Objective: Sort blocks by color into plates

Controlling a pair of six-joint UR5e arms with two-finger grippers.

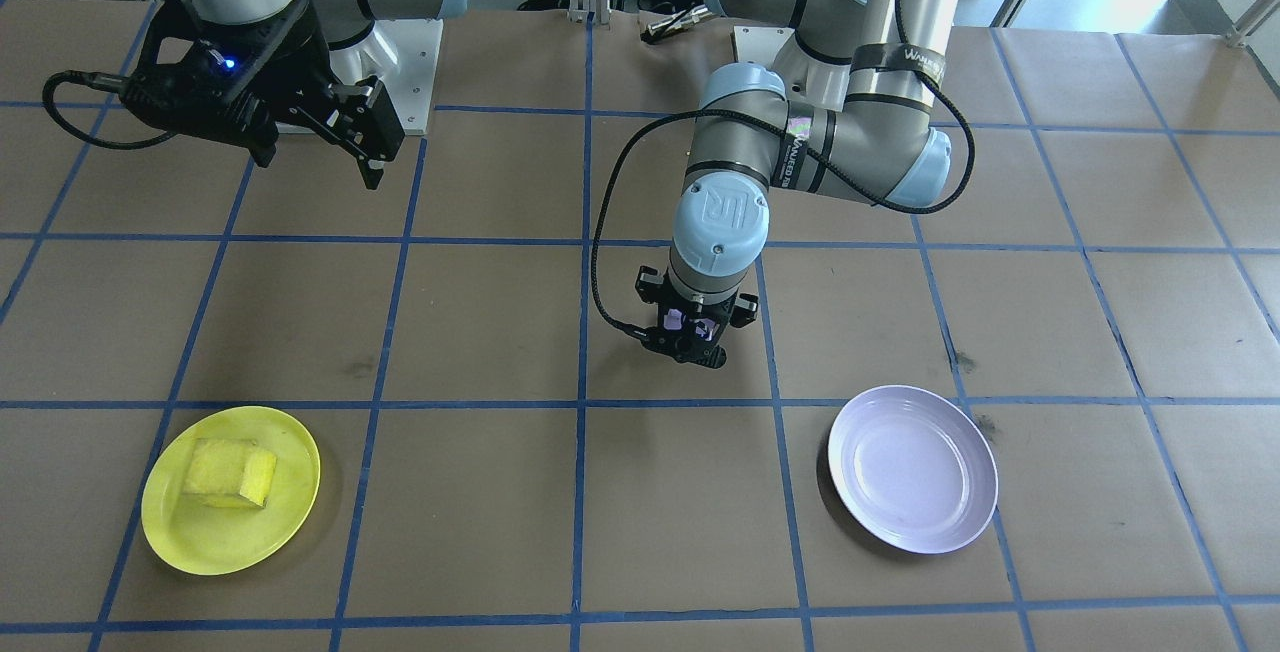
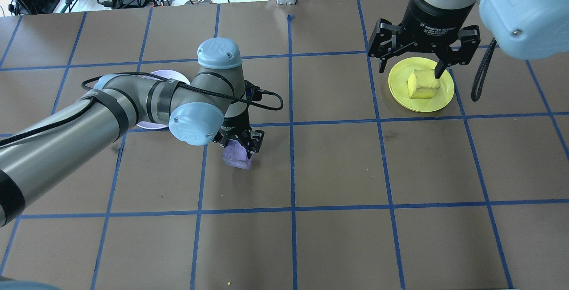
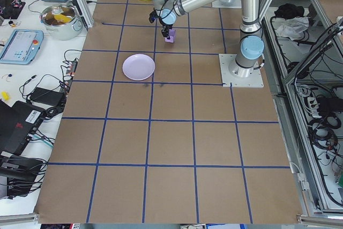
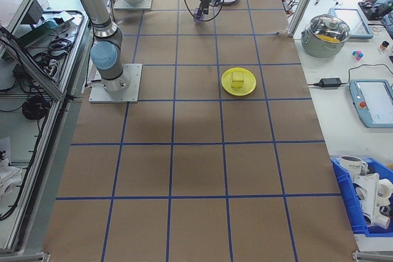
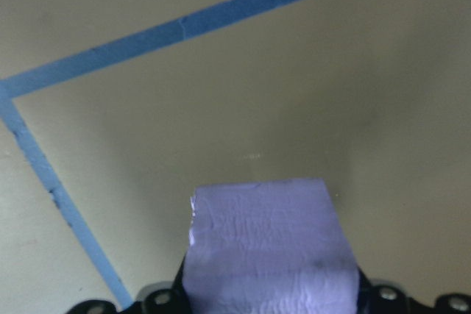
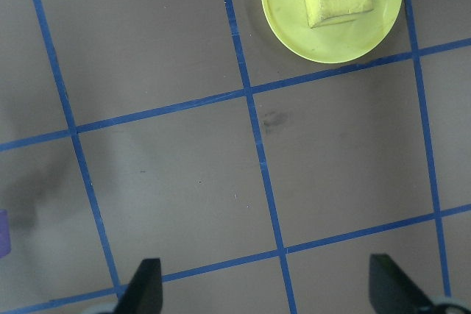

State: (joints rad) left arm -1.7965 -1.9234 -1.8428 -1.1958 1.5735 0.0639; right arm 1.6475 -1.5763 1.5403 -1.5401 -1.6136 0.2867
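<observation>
The left gripper (image 2: 240, 144) clamps the purple block (image 2: 236, 156); the soft foam could slip before reaching the lavender plate (image 1: 912, 467). The right gripper's (image 2: 422, 61) jaws hang open.

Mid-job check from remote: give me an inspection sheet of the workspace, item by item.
Surface: brown table with a blue tape grid, a few dark smudges.
Job's things: yellow block lies in the yellow plate; purple block is held by the left gripper; lavender plate holds nothing.
Clutter: nothing seen on the grid.
Grippers: left gripper shut on the purple block, away from the lavender plate; right gripper open, holding nothing.
Cables: black cable loops off the left wrist, clear of the plates.
Surroundings: pot, tablets and wiring on side benches.
</observation>
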